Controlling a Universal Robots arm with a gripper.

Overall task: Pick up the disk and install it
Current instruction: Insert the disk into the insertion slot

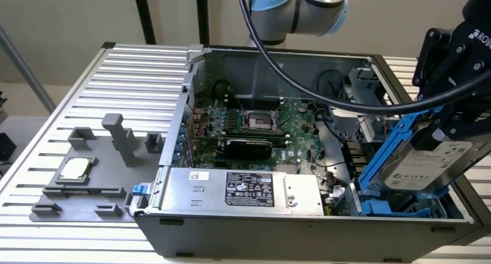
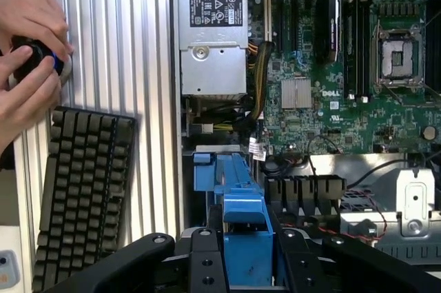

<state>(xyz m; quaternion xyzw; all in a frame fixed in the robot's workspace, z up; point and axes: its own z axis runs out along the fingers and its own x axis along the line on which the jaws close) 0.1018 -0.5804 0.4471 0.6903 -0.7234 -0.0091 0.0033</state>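
Metal table (image 1: pixel 130 74), beige wall (image 1: pixel 61 11); disk (image 1: pixel 433 163) held.

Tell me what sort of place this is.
Likely a robotics lab workbench: an open computer case on a slatted metal table, a robot arm holding a disk, and a keyboard.

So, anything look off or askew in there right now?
Only the disk: clamped in the gripper, it hangs tilted above the blue bay at the corner of the case, not seated. Nothing looks spilled or damaged.
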